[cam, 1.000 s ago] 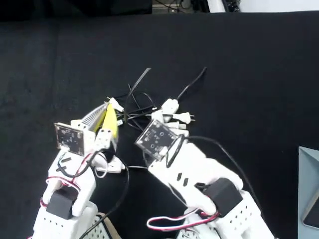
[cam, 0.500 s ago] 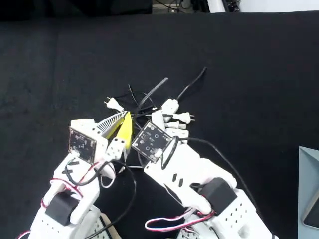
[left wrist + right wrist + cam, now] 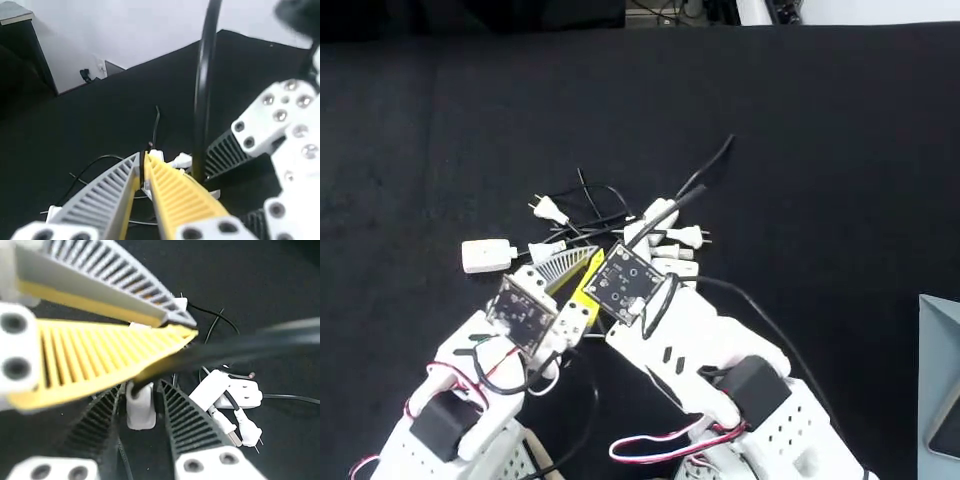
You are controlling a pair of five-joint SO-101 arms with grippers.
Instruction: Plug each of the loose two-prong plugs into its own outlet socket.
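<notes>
Between the right gripper's (image 3: 141, 388) black ribbed fingers (image 3: 187, 425) stands a white plug (image 3: 140, 414), pinched on both sides, its black cord (image 3: 240, 345) rising off at a slant. Just above it, the left gripper (image 3: 143, 158) lies across, grey and yellow ribbed fingers narrowed, tips all but meeting; white sockets (image 3: 241, 390) and a loose plug (image 3: 250, 432) sit near on the black table (image 3: 820, 120).

On the table (image 3: 820, 120), one plug (image 3: 550, 210) is set at two o'clock of the socket block (image 3: 487, 255); the pile of plugs (image 3: 672, 240) is found at three o'clock.
</notes>
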